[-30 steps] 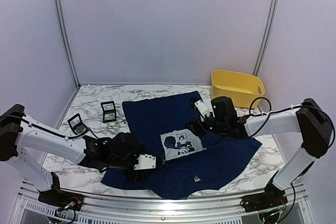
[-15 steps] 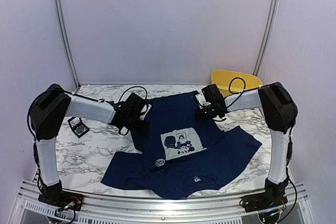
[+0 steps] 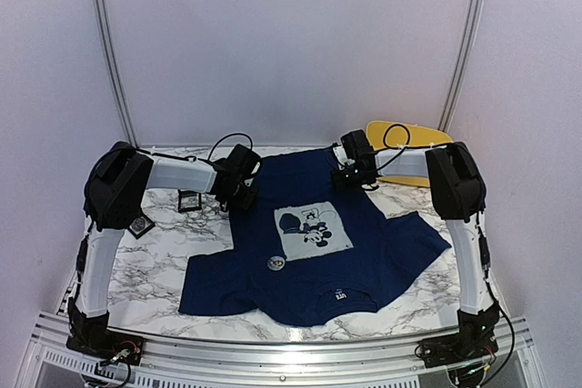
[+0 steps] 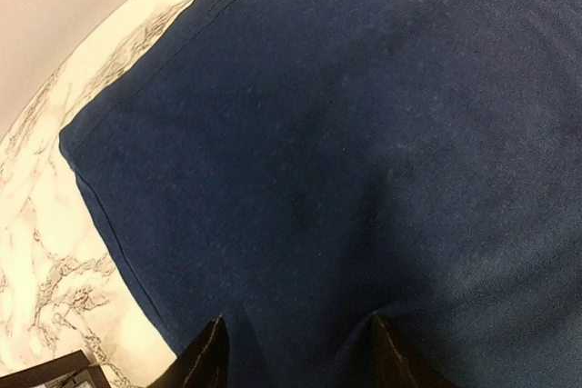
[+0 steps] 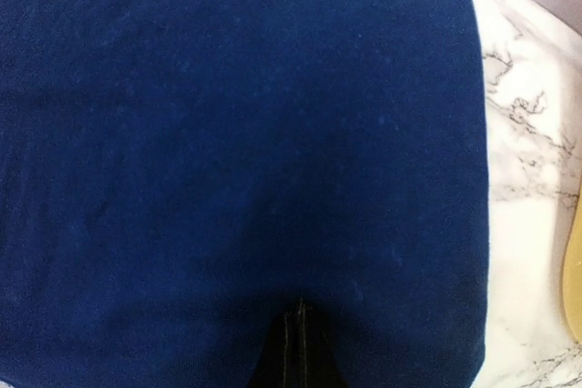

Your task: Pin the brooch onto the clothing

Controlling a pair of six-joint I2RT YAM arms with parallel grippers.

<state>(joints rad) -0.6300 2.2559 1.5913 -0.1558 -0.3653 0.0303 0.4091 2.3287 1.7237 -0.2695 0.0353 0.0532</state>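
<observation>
The navy T-shirt lies flat, with its pale grey mouse print in the middle and its white neck label at the near edge. A small round silver brooch lies on the shirt by the print's near left corner. My left gripper is at the shirt's far left hem. In the left wrist view it is open, its tips on the cloth. My right gripper is at the far right hem. In the right wrist view it is shut, pinching the cloth.
A yellow basket stands tilted at the back right, close to my right arm. Two small open black boxes sit on the marble table left of the shirt. Grey walls close the back.
Both grippers have moved to the far hem and the shirt has slid back and spread flat. The brooch now lies on the shirt, away from both grippers.
</observation>
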